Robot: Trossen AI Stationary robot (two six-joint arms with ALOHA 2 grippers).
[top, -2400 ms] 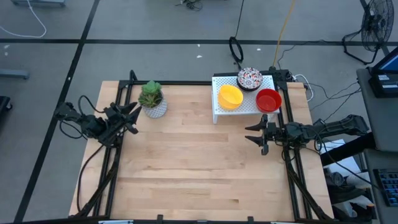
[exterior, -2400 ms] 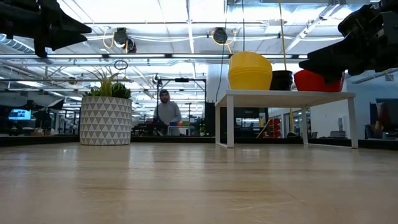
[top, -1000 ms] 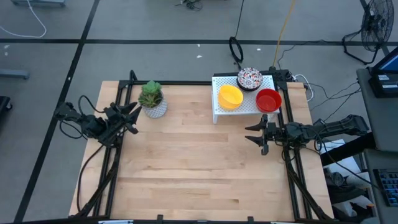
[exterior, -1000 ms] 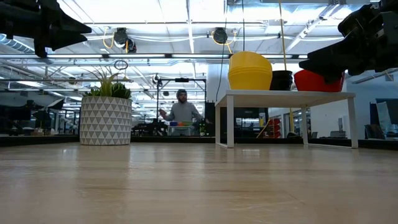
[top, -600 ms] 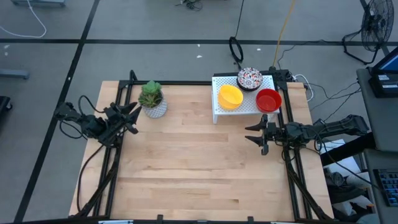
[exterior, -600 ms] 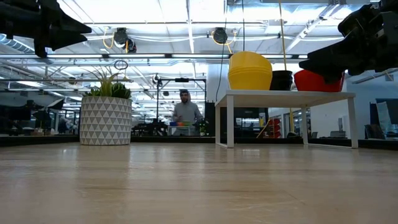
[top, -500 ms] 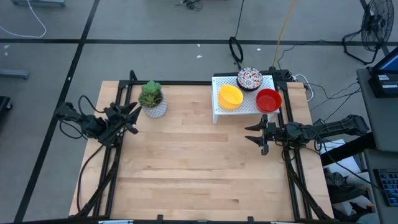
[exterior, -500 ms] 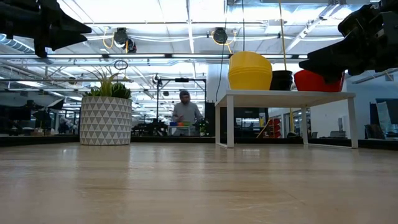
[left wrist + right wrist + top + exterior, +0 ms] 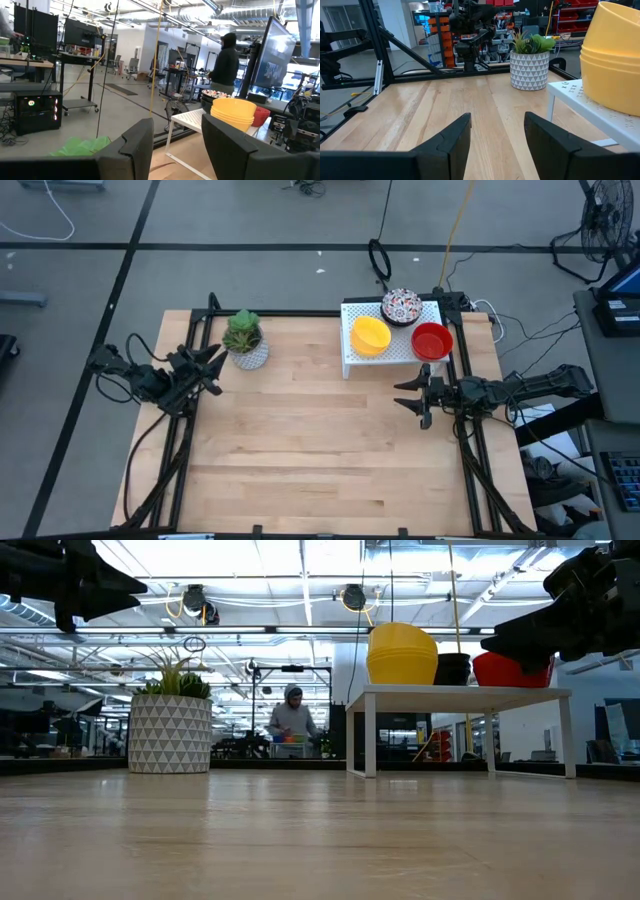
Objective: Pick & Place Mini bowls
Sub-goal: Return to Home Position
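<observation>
The middle and the whole near half of the table (image 9: 330,470) are bare wood, so a gripper can pass there freely. At the far edge, toward the right corner, stands the white shelf (image 9: 352,315). It carries the yellow bowls (image 9: 371,336), the red bowls (image 9: 432,340) and a speckled bowl (image 9: 401,306); between its legs there is open room. The plant pot (image 9: 245,340) stands near the far left corner. The left gripper (image 9: 218,368) hangs above the left edge, near the pot. The right gripper (image 9: 403,394) hangs near the right edge, just in front of the shelf. Both have their fingers apart.
</observation>
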